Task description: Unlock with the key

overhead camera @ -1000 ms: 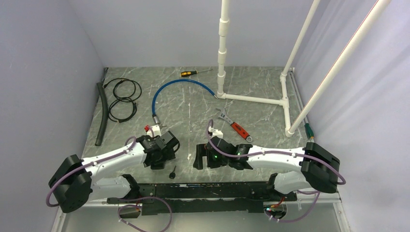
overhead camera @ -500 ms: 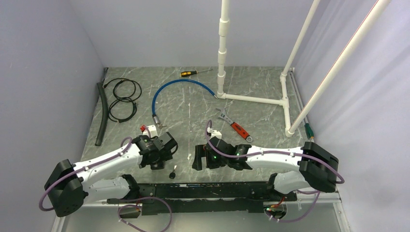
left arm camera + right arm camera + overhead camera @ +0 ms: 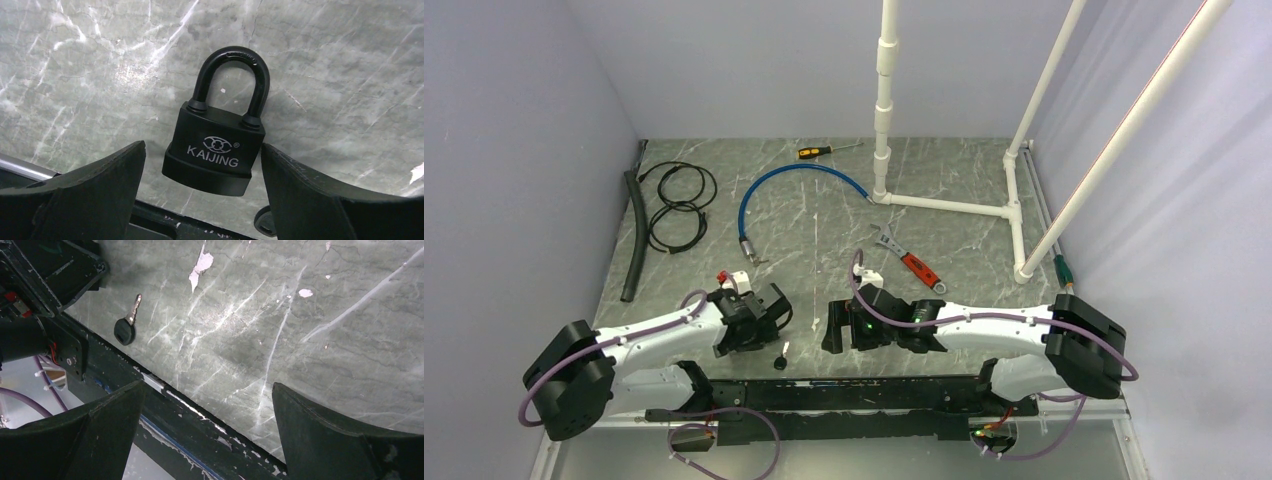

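Padlock (image 3: pixel 216 150) is lying flat on the grey marbled worktop (image 3: pixel 824 205), its KAIJING face showing upward and both legs of its black shackle sitting down in the body. The left gripper (image 3: pixel 762 312) is hovering over it with its jaws standing wide, one finger (image 3: pixel 100 185) clearly apart from the body, the other just beside its corner, touching or not I cannot tell. The key (image 3: pixel 780 358), black-headed, is lying loose on the worktop near that gripper, close to the black rail (image 3: pixel 844 385) at the near edge. The right gripper (image 3: pixel 207 395) is hanging low over the worktop with its jaws spread wide as well, holding nothing, the key lying well apart from its fingers. Farther back a blue hose (image 3: pixel 807 168), a red-handled wrench (image 3: pixel 914 265), a screwdriver (image 3: pixel 814 152), a coiled black cable (image 3: pixel 679 205) and a white pipe frame (image 3: pixel 944 205) are resting on the worktop.
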Motion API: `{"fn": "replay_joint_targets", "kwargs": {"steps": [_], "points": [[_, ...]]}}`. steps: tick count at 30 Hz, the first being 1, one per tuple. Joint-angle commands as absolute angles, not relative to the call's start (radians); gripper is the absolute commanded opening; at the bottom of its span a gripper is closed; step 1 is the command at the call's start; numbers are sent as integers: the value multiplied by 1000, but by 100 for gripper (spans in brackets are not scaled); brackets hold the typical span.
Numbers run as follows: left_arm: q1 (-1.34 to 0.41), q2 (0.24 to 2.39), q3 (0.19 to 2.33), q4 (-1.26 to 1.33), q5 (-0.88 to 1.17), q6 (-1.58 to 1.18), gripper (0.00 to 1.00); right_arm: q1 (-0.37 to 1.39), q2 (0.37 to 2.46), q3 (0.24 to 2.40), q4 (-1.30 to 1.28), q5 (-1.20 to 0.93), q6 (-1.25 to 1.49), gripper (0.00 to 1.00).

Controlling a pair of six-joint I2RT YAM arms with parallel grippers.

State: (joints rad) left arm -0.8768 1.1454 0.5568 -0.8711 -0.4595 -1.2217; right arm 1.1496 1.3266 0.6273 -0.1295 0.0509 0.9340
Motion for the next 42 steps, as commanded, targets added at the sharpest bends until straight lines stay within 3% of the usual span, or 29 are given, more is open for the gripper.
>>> {"fn": "replay_joint_targets", "kwargs": {"steps": [1, 6, 11, 14, 22, 29, 36, 42], "points": [[-880, 1147, 557, -829, -454, -1263, 87, 1157, 1304, 620, -103, 63, 939, 99], [-879, 1102, 485, -675, -438, -1222, 65, 1158, 1307, 630, -113, 63, 939, 98], [-880, 1042, 410, -508, -414, -1161, 25, 1163, 1291, 627, -128, 71, 940, 98], [-880, 987, 420, -481, -397, -1113, 14, 1164, 1282, 629, -140, 79, 942, 98], [-880, 754, 480, -393, -309, -998, 7, 1171, 1205, 630, -195, 135, 956, 98], [-880, 556, 508, -397, -350, -1094, 3, 1171, 1055, 606, -235, 212, 975, 98], [-878, 398, 407, -191, -331, -1195, 0, 1171, 933, 563, -221, 257, 983, 98], [-878, 342, 418, -329, -396, -1196, 0, 1172, 947, 546, -185, 235, 989, 98]]}}
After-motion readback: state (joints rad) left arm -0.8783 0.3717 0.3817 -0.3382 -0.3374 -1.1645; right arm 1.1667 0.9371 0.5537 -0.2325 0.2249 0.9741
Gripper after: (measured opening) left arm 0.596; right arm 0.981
